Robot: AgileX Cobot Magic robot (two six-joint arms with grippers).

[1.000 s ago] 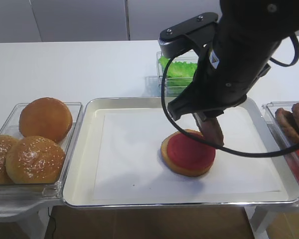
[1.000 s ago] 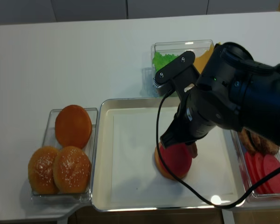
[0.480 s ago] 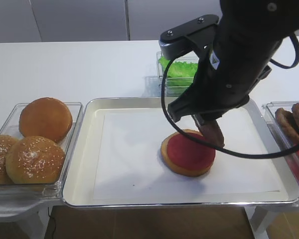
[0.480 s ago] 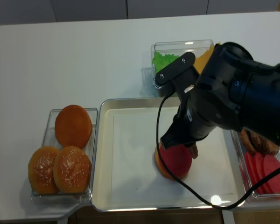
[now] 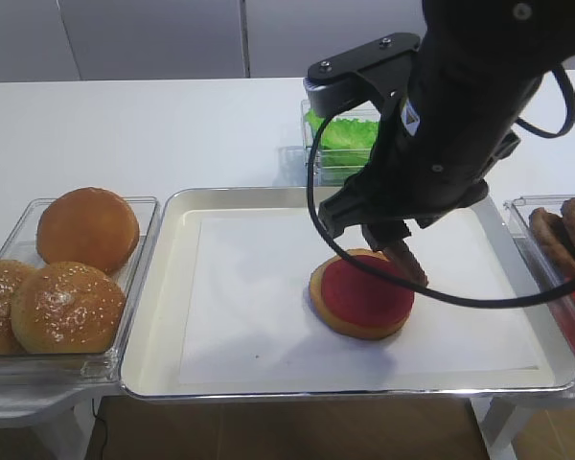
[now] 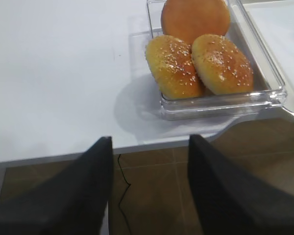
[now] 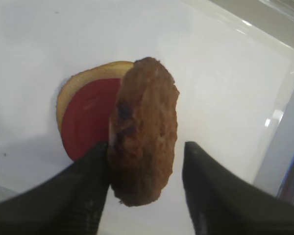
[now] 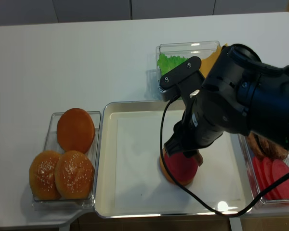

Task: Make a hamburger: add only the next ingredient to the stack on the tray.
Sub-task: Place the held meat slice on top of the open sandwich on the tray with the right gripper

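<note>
The dark brown meat patty [image 7: 144, 132] stands on edge between the fingers of my right gripper [image 7: 144, 146]. It leans on the left finger [image 7: 90, 181], with a clear gap to the right finger [image 7: 210, 186], so the jaws are open. Its lower edge hangs just over the right rim of the stack [image 5: 361, 294], a tan bun base topped by a red disc [image 7: 88, 122]. The stack sits on the silver tray [image 5: 268, 195] with its white liner. My left gripper [image 6: 149, 139] is open and holds nothing, out past the table's front edge.
A clear bin with three buns [image 5: 67, 268] stands left of the tray. A bin of green lettuce [image 5: 340, 139] is behind it. At the right are more patties [image 5: 561, 230] and red slices [image 8: 272, 175]. The right arm hides much of the tray's right half.
The right gripper's jaws have spread apart from a shut hold on the patty. The patty now leans on one finger and sits a little lower over the stack's right edge.
</note>
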